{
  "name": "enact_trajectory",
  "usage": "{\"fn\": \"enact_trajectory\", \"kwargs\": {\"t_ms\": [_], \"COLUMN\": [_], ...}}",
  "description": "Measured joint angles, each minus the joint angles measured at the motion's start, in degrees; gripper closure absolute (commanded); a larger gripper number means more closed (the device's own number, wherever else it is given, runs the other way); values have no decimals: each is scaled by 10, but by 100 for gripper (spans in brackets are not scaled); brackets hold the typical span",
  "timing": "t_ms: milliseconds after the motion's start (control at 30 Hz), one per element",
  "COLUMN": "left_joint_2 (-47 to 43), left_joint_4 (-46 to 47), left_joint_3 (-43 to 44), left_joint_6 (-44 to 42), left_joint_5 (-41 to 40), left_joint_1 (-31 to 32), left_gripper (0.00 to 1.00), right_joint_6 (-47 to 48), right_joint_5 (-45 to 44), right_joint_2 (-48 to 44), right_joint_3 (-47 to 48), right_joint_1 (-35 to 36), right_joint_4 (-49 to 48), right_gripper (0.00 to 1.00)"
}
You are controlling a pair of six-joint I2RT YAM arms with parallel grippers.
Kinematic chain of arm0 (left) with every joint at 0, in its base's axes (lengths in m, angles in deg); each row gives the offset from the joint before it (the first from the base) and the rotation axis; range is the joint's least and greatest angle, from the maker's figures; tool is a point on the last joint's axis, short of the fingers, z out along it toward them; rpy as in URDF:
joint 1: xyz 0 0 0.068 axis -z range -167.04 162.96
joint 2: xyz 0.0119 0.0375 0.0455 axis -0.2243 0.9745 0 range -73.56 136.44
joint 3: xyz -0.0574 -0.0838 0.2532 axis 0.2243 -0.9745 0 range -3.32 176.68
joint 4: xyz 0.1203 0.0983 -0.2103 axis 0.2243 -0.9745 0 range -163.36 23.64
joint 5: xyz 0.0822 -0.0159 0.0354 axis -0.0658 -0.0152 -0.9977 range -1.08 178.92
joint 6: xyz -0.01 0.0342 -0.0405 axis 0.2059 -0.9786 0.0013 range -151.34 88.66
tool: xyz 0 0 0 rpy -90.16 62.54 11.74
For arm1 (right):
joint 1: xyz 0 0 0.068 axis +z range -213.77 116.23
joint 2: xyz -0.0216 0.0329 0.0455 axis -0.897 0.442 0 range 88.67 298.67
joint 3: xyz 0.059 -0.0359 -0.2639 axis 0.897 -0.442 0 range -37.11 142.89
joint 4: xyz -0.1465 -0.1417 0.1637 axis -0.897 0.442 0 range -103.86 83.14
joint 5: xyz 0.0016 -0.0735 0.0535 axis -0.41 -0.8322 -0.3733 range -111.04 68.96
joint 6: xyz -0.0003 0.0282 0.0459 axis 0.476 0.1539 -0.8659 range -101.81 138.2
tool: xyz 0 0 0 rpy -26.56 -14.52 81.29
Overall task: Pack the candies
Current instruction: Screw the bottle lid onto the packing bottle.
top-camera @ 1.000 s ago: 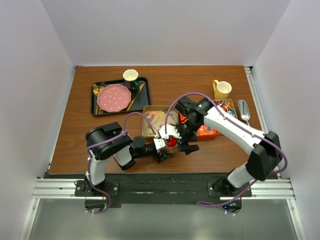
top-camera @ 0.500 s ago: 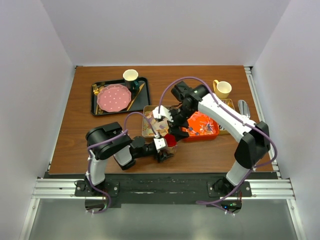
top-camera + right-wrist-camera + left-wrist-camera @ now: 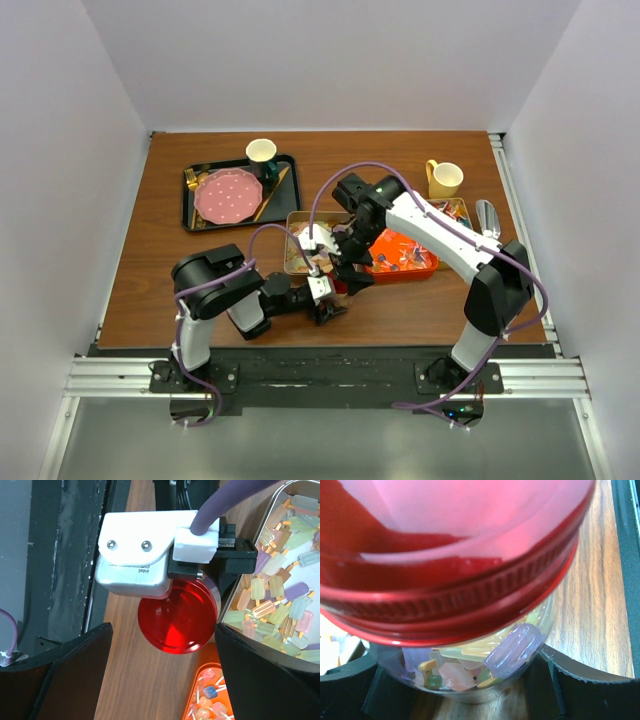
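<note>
Only partly packed, by the look of it: shallow silver tin tray [image 3: 289,245] and orange plastic tray [image 3: 412,273] on the far side both strewn with candies [image 3: 280,605] — nearer, clear jar [image 3: 470,672] of pastel pieces, red screw lid [image 3: 177,617] on, clamped in the left gripper [image 3: 325,302] beneath the spread right gripper [image 3: 165,675].

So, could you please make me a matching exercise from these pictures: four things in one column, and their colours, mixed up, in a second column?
Things:
1. jar lid
2. plate
3. mug with handle
4. tray of wrapped candies

Colours:
a. yellow
b. orange
c. red
d. pink

Pairs: 1-c; 2-d; 3-a; 4-b
</note>
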Motion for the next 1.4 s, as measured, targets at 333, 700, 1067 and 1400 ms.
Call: {"fn": "enact_trajectory", "kwargs": {"t_ms": [333, 700, 1067, 1400], "left_joint_2": [1, 3, 5, 5], "left_joint_4": [0, 0, 1, 1], "left_joint_3": [1, 3, 5, 5], "left_joint_6": [0, 0, 0, 0], "left_joint_5": [1, 5, 5, 4], "left_joint_1": [0, 0, 0, 0], "left_gripper": [100, 100, 100, 100], "right_joint_6": [0, -8, -42, -45], "right_joint_5": [-6, -49, -61, -30], "right_joint_2": [0, -71, -92, -18], "right_joint_3": [-26, -98, -111, -14], "right_joint_1": [-2, -4, -17, -17], "right_joint_4": [-16, -12, -4, -32], "right_gripper": [13, 13, 14, 13]}}
